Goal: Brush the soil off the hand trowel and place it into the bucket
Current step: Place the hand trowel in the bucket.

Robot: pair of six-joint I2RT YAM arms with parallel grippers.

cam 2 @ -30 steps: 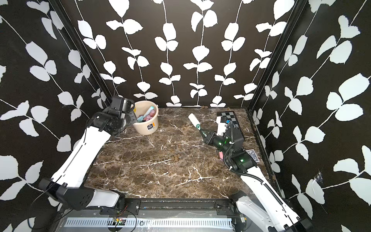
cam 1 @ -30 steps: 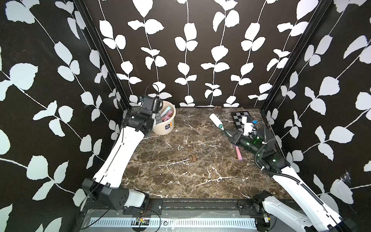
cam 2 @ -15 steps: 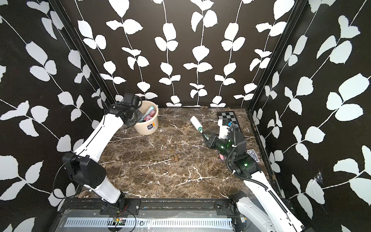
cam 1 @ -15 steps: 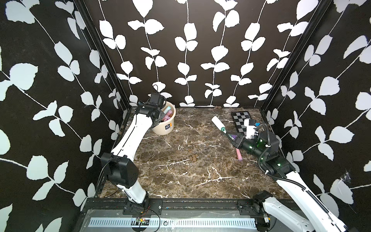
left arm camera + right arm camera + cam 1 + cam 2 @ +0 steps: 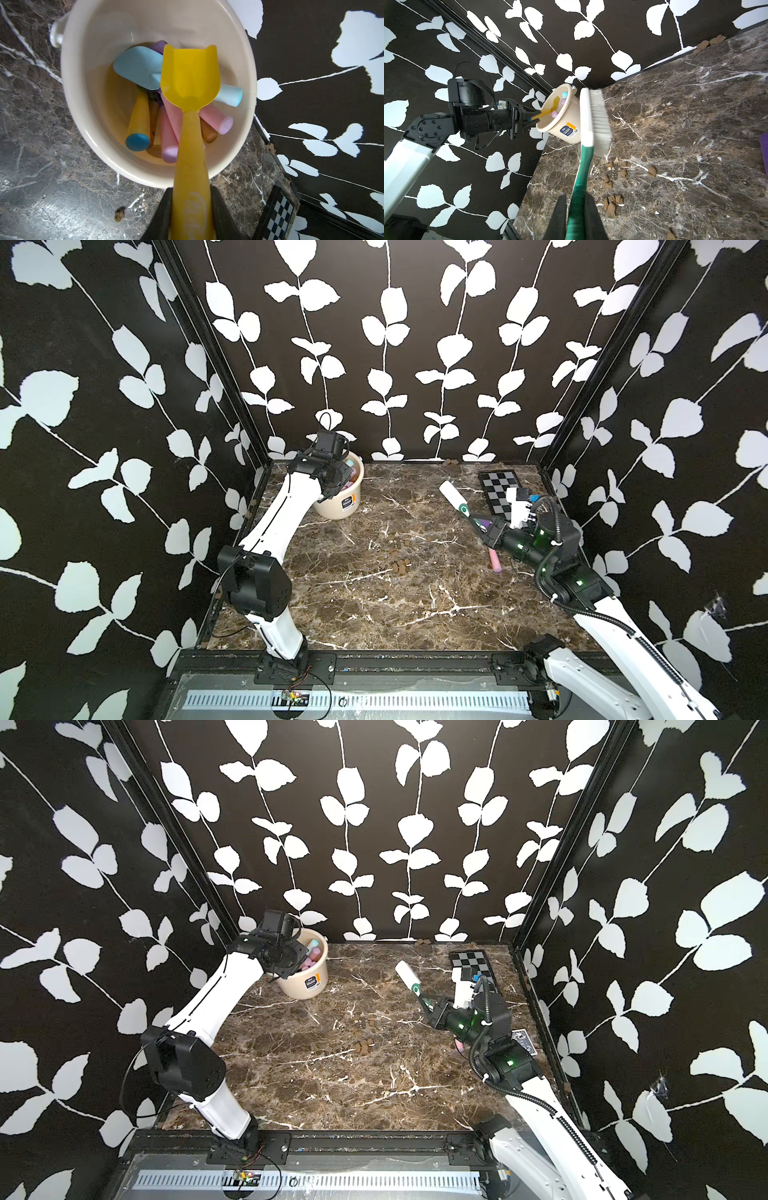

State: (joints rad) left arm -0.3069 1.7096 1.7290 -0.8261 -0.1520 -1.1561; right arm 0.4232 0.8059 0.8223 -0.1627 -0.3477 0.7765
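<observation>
The yellow hand trowel [image 5: 190, 76] is in my left gripper [image 5: 191, 188], which is shut on its handle. Its blade hangs over the mouth of the cream bucket [image 5: 66, 83] and its handle crosses above the rim. No soil shows on the blade. In both top views the bucket [image 5: 338, 506] [image 5: 303, 986] stands at the back left corner, partly hidden by my left wrist. My right gripper [image 5: 576, 199] is shut on the green handle of a white brush [image 5: 593, 116], held up over the right side of the table. Brown soil [image 5: 401, 566] [image 5: 611, 204] clumps lie mid-table.
Inside the bucket lie a blue trowel [image 5: 139, 68] and pink handles [image 5: 216, 120]. A checkerboard [image 5: 498, 493] lies at the back right, and a pink-handled tool [image 5: 494, 566] lies under my right arm. More soil sits along the back wall [image 5: 451, 461].
My left arm has swung from left of the bucket to over it, bringing the trowel above the opening. My right arm has barely moved with the brush.
</observation>
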